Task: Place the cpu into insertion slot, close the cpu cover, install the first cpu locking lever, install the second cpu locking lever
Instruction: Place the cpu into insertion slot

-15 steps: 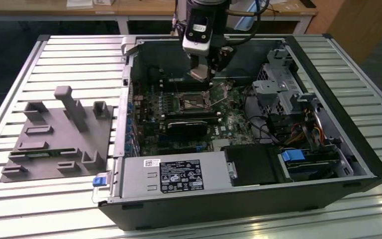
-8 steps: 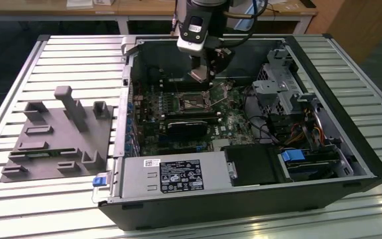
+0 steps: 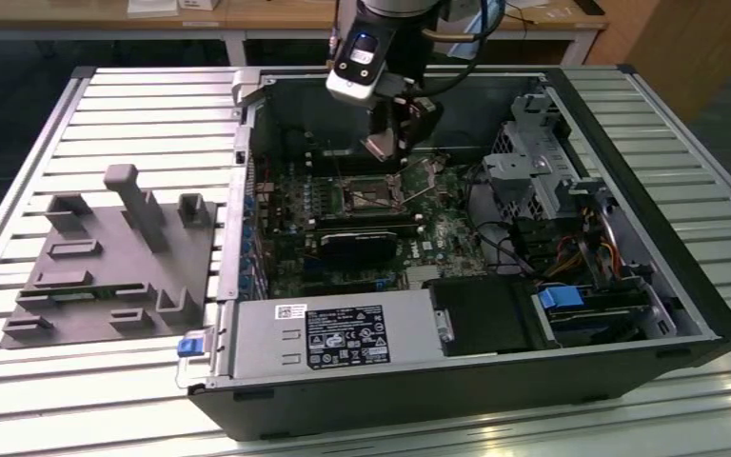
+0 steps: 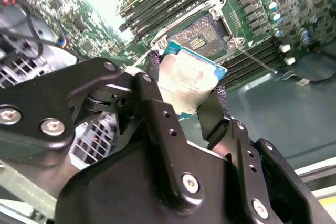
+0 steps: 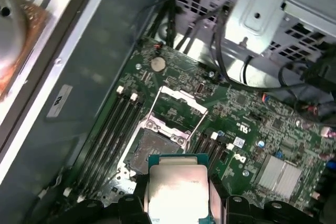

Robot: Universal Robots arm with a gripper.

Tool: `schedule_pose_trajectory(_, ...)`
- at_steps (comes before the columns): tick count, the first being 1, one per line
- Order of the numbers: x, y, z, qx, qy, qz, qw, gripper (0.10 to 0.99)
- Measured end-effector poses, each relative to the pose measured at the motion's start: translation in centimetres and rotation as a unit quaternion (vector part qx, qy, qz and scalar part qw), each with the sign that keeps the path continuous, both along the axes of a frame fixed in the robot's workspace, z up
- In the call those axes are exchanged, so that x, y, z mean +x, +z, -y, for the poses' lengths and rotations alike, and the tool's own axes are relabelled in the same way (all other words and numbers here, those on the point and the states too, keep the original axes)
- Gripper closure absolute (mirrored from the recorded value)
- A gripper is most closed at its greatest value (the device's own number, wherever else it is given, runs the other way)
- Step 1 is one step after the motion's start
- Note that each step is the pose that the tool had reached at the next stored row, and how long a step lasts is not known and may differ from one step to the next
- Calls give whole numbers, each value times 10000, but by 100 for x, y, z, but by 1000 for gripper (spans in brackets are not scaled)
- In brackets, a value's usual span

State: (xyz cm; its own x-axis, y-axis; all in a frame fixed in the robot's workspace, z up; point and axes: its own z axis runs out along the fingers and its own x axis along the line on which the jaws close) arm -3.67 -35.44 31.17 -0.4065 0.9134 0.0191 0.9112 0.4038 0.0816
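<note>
Cpu [image 4: 191, 83] looks light, thin and stiff. Prob. fragile on the contact side, and the metal lid is likely slick. Best held flat by two opposite edges, w/ no pressure on the faces.

Jaws are narrow, clamped on the cpu [image 5: 177, 192] at its two side edges. Chip sits between the tips, green rim poking out past them, silvery lid facing both wrist cams.

Insertion slot [image 5: 153, 148] lies just beyond the jaw tips, apart from the chip, dark centre bare. Cpu cover [image 5: 182, 97] stands flipped open on the slot's far side from the jaws. Memory slots [image 5: 113, 124] flank it.

In the exterior view the jaws hang over the motherboard [image 3: 283, 252] inside the pc case [image 3: 467, 390].
</note>
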Motion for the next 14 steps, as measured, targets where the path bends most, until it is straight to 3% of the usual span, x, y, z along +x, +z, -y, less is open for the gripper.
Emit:
schedule_pose_trajectory(3,0,-28,0,0,-278,0,9996,545)
schedule_pose_trajectory(7,0,-69,0,0,-637,0,9980,545)
schedule_pose_trajectory(11,0,-113,0,0,-1001,0,9950,545)
schedule_pose_trajectory(14,0,-145,0,0,-1269,0,9919,545)
